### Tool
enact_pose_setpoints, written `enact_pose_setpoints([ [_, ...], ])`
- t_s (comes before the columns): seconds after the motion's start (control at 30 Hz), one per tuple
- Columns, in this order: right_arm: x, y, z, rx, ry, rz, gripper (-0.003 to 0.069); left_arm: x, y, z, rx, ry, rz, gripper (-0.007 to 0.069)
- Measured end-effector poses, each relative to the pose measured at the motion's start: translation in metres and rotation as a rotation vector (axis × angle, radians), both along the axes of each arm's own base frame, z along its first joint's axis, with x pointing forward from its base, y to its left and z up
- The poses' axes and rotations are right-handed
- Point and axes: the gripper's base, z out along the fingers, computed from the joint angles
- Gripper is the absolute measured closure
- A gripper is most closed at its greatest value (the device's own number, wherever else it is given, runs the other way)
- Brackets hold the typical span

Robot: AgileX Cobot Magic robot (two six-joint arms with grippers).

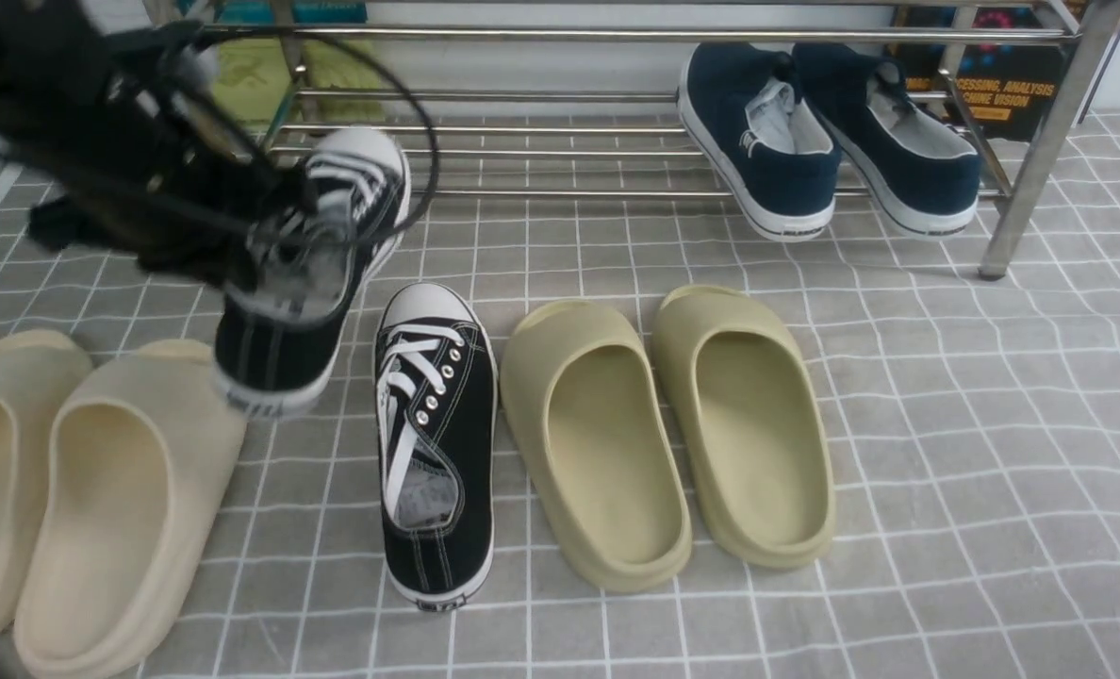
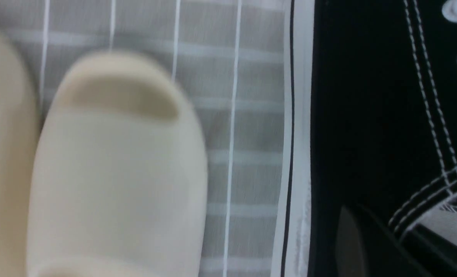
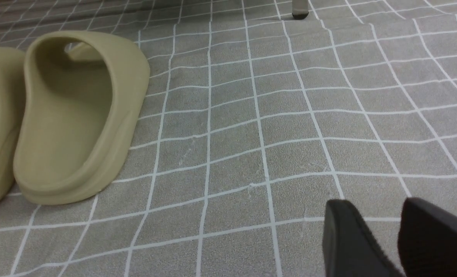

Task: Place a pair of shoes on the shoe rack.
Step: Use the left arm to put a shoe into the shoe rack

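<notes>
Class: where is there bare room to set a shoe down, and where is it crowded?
Free: the rack's lower bars between the lifted sneaker and the navy shoes; the floor right of the olive slides. Crowded: the front row, from beige slides to olive slides.

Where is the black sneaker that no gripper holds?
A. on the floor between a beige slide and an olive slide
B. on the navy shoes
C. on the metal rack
A: the free black sneaker lies on the floor, beige slide on one side, olive slide on the other.
</notes>
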Motion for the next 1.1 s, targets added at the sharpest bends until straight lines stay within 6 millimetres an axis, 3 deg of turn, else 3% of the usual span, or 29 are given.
enact_pose_setpoints([
  [0.03,0.000,0.000,0.000,0.000,0.000,0.000,0.0419,0.014,-0.002,-0.002,-0.001,-0.008,0.000,0.0638],
  [0.07,0.000,0.000,0.000,0.000,0.000,0.000,0.0419,0.014,-0.002,-0.002,-0.001,-0.008,0.000,0.0638],
  [0.1,0.000,0.000,0.000,0.000,0.000,0.000,0.0419,0.039,-0.005,-0.005,-0.002,-0.027,0.000,0.0638],
  [0.17,0.000,0.000,0.000,0.000,0.000,0.000,0.0419,0.050,-0.006,-0.007,-0.004,-0.036,0.000,0.0638],
  [0.2,0.000,0.000,0.000,0.000,0.000,0.000,0.0419,0.074,-0.009,-0.011,-0.008,-0.061,0.000,0.0638],
  [0.27,0.000,0.000,0.000,0.000,0.000,0.000,0.0419,0.096,-0.012,-0.016,-0.011,-0.090,0.000,0.0638],
  [0.5,0.000,0.000,0.000,0.000,0.000,0.000,0.0419,0.143,-0.017,-0.034,-0.030,-0.170,0.022,0.0638],
  [0.63,0.000,0.000,0.000,0.000,0.000,0.000,0.0419,0.154,-0.016,-0.044,-0.016,-0.194,0.049,0.0633],
  [0.73,0.000,0.000,0.000,0.000,0.000,0.000,0.0419,0.157,-0.015,-0.046,-0.009,-0.213,0.054,0.0587],
  [0.87,0.000,0.000,0.000,0.000,0.000,0.000,0.0419,0.159,-0.016,-0.041,-0.025,-0.249,0.062,0.0365],
  [0.9,0.000,0.000,0.000,0.000,0.000,0.000,0.0419,0.159,-0.016,-0.041,-0.025,-0.249,0.062,0.0354],
  [0.97,0.000,0.000,0.000,0.000,0.000,0.000,0.0419,0.155,-0.016,-0.034,-0.026,-0.235,0.062,0.0227],
  [1.03,0.000,0.000,0.000,0.000,0.000,0.000,0.0419,0.150,-0.015,-0.031,-0.022,-0.202,0.062,0.0182],
  [1.1,0.000,0.000,0.000,0.000,0.000,0.000,0.0419,0.132,-0.013,-0.005,-0.014,-0.155,0.061,0.0150],
])
